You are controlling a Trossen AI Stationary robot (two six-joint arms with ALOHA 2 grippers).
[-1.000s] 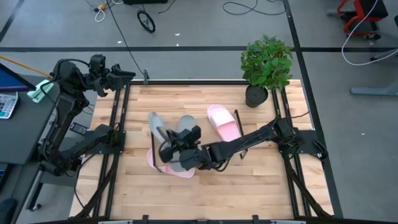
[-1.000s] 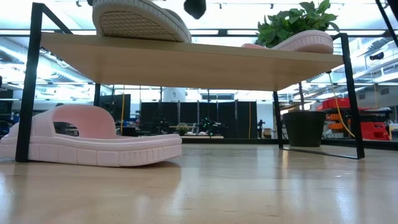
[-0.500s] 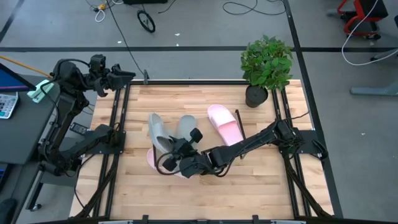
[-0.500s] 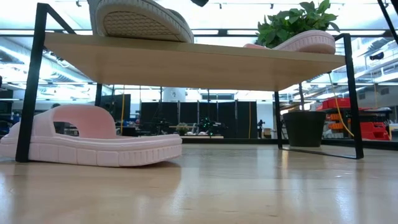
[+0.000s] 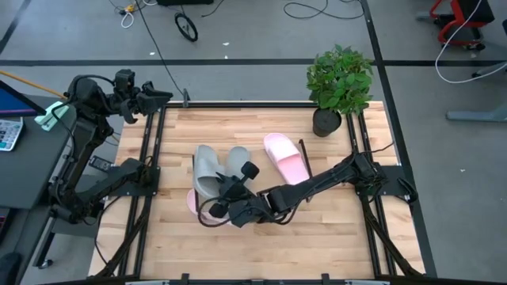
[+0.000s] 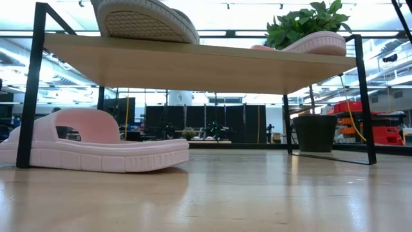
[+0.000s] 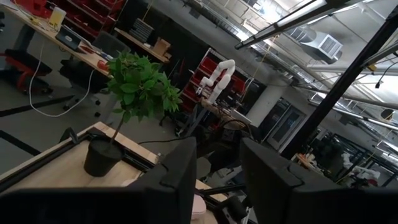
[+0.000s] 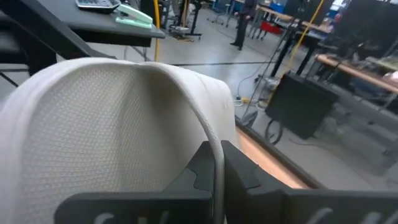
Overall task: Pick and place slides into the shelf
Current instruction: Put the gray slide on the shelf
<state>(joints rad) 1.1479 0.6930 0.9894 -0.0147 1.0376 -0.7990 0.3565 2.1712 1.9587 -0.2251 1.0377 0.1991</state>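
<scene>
Two grey slides (image 5: pixel 207 169) lie on the shelf (image 5: pixel 261 170). The right gripper (image 5: pixel 230 195) has its jaws clenched on the strap of one grey slide (image 8: pixel 118 124). If it pulls away without letting go, the slide can be dragged off the near edge onto the pink slide (image 6: pixel 96 149) below. The left gripper (image 5: pixel 162 96) waits far left with a gap between its fingers, holding nothing.

High view straight down, low view table-level – both show the shelf (image 5: pixel 245 170)

Pale grey slides (image 5: pixel 207 168), pink slide (image 5: pixel 286 156), perhaps light-wood shelf (image 6: pixel 193 64).
</scene>
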